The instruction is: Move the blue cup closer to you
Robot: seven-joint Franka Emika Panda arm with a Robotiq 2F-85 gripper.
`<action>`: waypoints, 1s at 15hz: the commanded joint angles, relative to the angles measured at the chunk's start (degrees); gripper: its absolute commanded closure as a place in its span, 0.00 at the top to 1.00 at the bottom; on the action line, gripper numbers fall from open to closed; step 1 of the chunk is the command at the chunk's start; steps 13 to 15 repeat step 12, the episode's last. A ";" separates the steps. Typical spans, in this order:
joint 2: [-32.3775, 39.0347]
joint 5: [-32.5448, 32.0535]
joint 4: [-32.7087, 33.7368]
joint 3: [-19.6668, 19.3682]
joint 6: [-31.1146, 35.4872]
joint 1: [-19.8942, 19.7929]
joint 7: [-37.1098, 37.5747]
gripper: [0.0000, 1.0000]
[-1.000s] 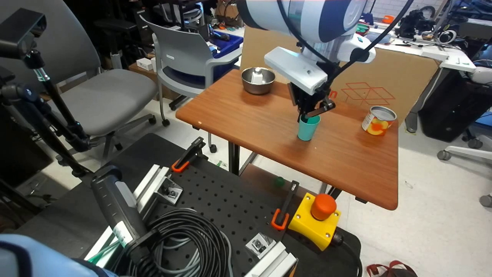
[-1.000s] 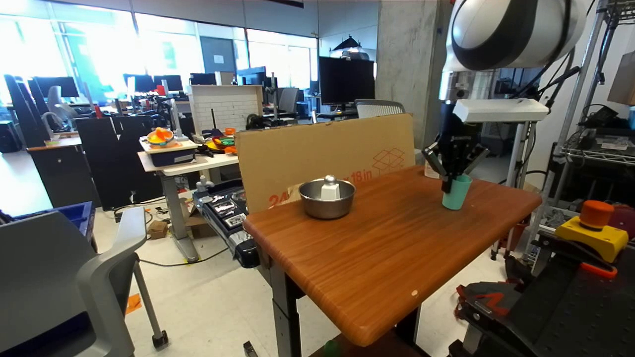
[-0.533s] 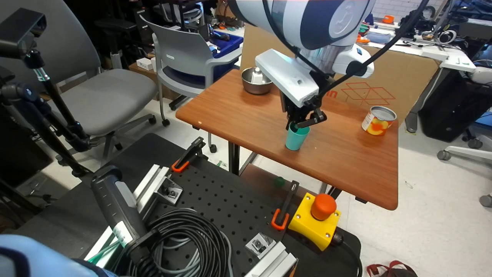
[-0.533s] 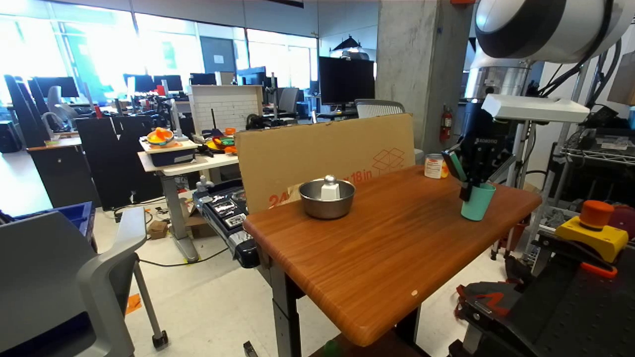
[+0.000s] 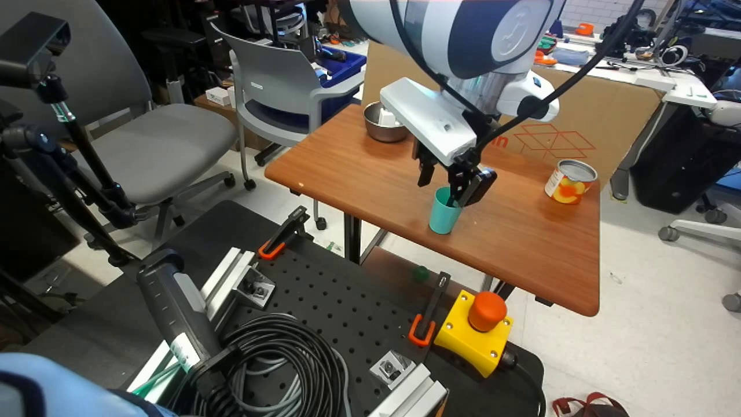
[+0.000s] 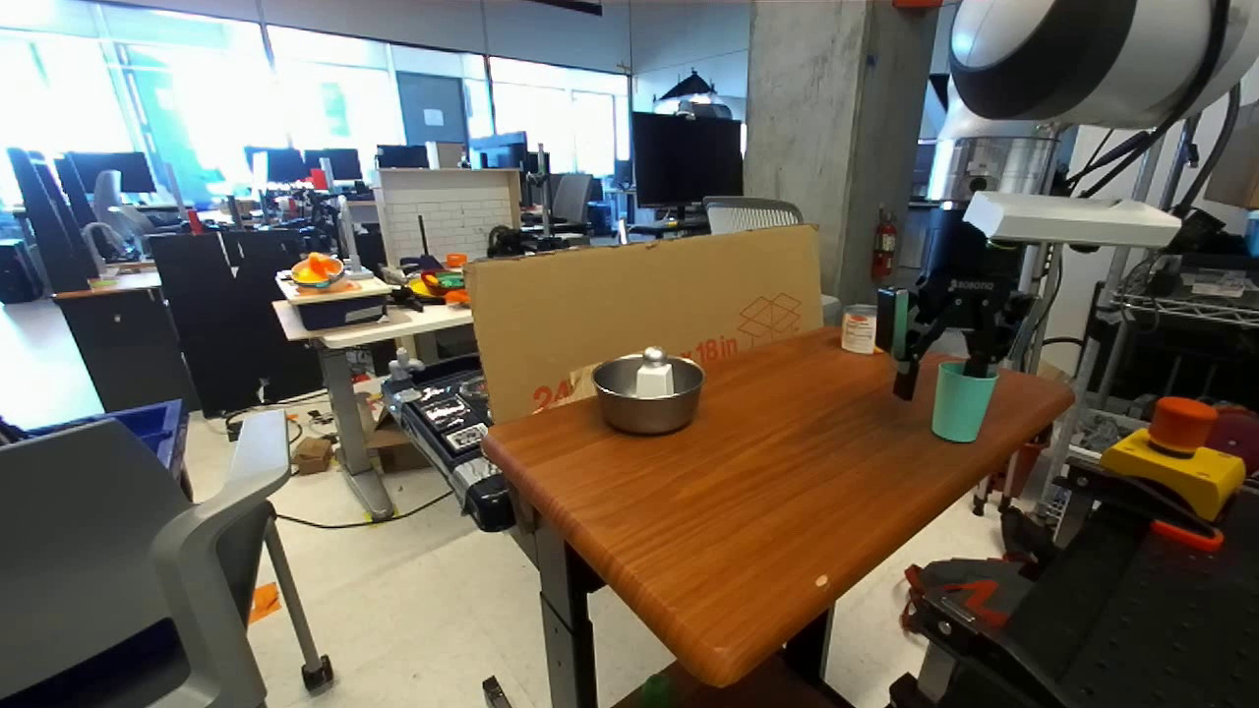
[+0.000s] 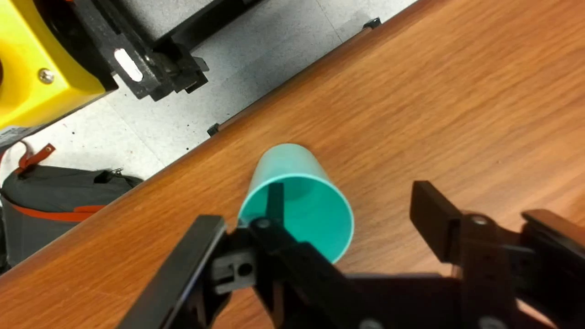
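Lift the spread gripper [image 6: 940, 382] straight up for the likely release, drawing one finger [image 7: 275, 201] out of the blue cup [image 6: 960, 410], upright near the table edge [image 7: 315, 82], without nudging the rim.

In an exterior view, the far left windows [image 6: 329, 84] were glaring white; in the wrist view, the gripper [image 7: 349, 194] looked slightly blurred.

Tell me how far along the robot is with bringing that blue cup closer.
Nearly finished, it seems. Done: the blue cup stands upright on the table, nearer the edge facing the yellow box than a second ago. In hand: letting go; the fingers have spread, one inside the cup, the other outside, clear of it. Left: probably drawing that inside finger out and backing away.
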 commanded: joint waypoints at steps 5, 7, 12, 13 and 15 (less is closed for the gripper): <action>-19.28 -4.92 -6.95 1.94 -6.00 2.72 2.45 1.00; -22.74 -13.48 -6.09 2.70 -12.64 0.45 14.69 1.00; -22.44 -11.67 -5.69 3.16 -12.19 0.08 12.92 1.00; -22.44 -11.67 -5.69 3.16 -12.19 0.08 12.92 1.00; -22.44 -11.67 -5.69 3.16 -12.19 0.08 12.92 1.00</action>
